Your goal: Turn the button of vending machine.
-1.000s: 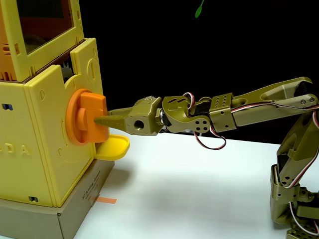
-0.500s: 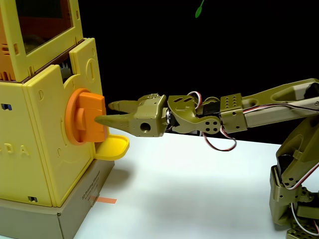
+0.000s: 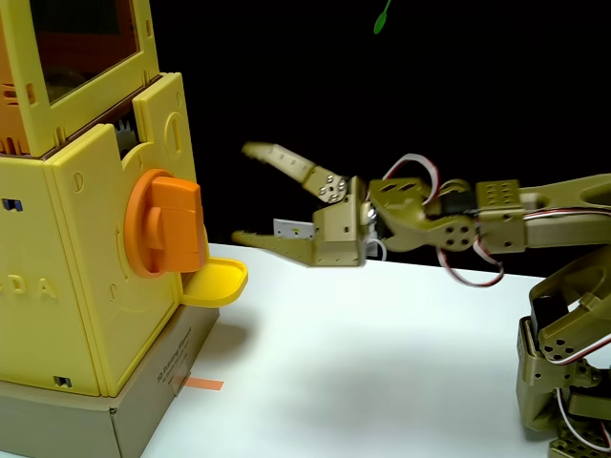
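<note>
In the fixed view you have the big boxy pale-yellow plastic vending machine (image 3: pixel 91 277) at the left edge, orange-tinted clear window panels up top, embossed letters on its left face, sitting on a grey cardboard base (image 3: pixel 143 420) on the white counter (image 3: pixel 382 363). The button (image 3: pixel 164 223), a large orange plastic knob made of a round disc with a thick flat bar across it, sits on the machine's right-facing panel; the bar stands roughly upright. Just below it a small yellow rounded tray (image 3: pixel 215 280) sticks out from the machine toward the right. Your olive-green arm (image 3: pixel 516 224) reaches in from the right, roughly level, its base at the lower right corner. The claw (image 3: pixel 243 194) is spread wide: upper finger angled up and to the left, its tip slightly blurred, lower finger pointing left and a little up. It holds nothing. Both fingertips are clear of the button, with a dark gap between them and the knob; the lower tip sits just right of the knob's bar at about its lower edge, above the tray and not touching it. Red and white wires loop around the wrist joint. A small orange tape strip (image 3: pixel 202 385) lies on the counter next to the cardboard base. Background is black, with a small green shape (image 3: pixel 383 16) at the top.
</note>
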You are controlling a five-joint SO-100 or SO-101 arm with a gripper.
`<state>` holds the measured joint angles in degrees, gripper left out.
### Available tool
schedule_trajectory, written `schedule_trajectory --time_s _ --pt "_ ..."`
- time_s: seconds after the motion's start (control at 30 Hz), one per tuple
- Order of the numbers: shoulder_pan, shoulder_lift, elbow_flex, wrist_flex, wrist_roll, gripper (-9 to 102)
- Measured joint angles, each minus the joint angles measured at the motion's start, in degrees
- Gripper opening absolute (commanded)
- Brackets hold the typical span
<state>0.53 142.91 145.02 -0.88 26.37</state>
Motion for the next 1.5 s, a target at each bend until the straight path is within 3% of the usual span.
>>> schedule_trajectory --time_s 0.13,0.27,0.43,1.07,1.5 --pt "1.4 5.0 0.0 9.1 -28.8 53" --pt "3.3 3.2 0.0 11.9 -54.9 54" --pt "5.6 -3.5 0.0 7.9 -72.2 54" --pt "8.1 -30.1 -12.3 -16.8 -90.6 44" --pt "6.3 -35.9 -14.1 -22.1 -94.7 26"
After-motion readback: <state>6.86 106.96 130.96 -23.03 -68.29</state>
